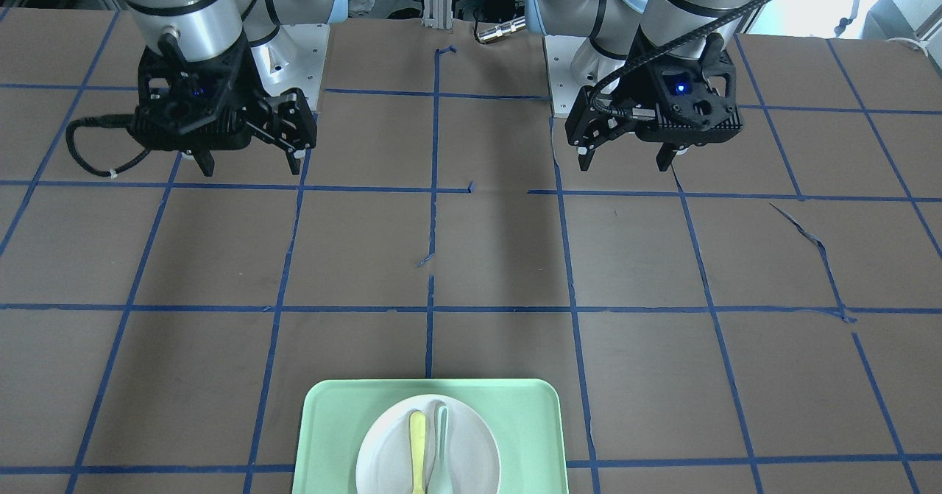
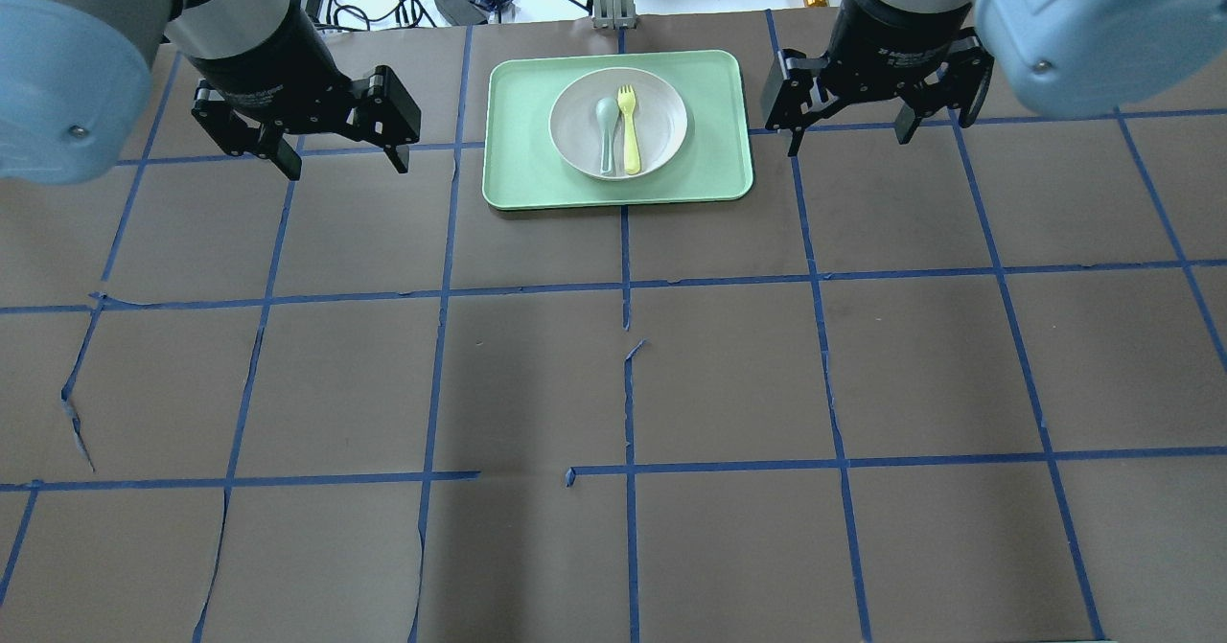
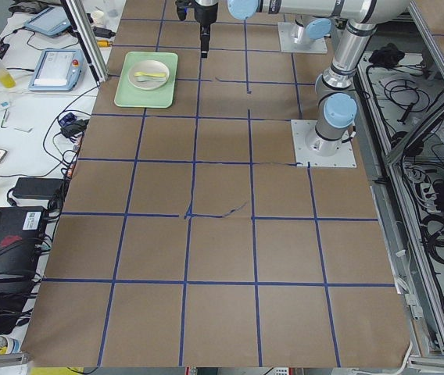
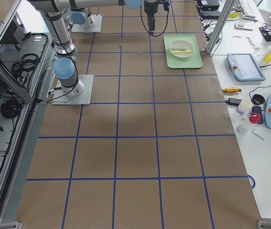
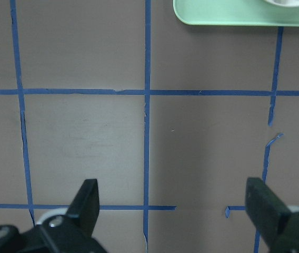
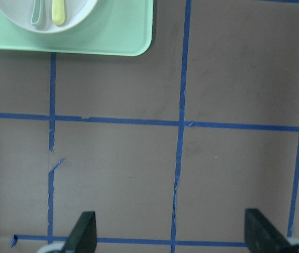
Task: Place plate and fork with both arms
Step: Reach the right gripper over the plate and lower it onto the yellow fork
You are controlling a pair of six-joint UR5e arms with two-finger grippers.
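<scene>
The off-white plate (image 2: pixel 661 116) lies on a mint-green tray (image 2: pixel 522 145) at the table's far middle. The pale-yellow fork (image 2: pixel 630 130) lies in the plate, beside a grey-green spoon (image 2: pixel 607 130). My left gripper (image 2: pixel 345 164) hangs open and empty above the table, left of the tray. My right gripper (image 2: pixel 848 140) hangs open and empty to the tray's right. In the front-facing view the plate (image 1: pixel 471 435), the fork (image 1: pixel 417 442), my left gripper (image 1: pixel 625 161) and my right gripper (image 1: pixel 250 166) show too. The right wrist view shows the fork (image 6: pixel 58 13) in the plate (image 6: pixel 78 10).
The table is brown paper with a grid of blue tape lines. The left wrist view shows the tray's corner (image 5: pixel 233 13) at the top. Side benches (image 4: pixel 250 67) with tablets, cables and small tools flank the table's far edge.
</scene>
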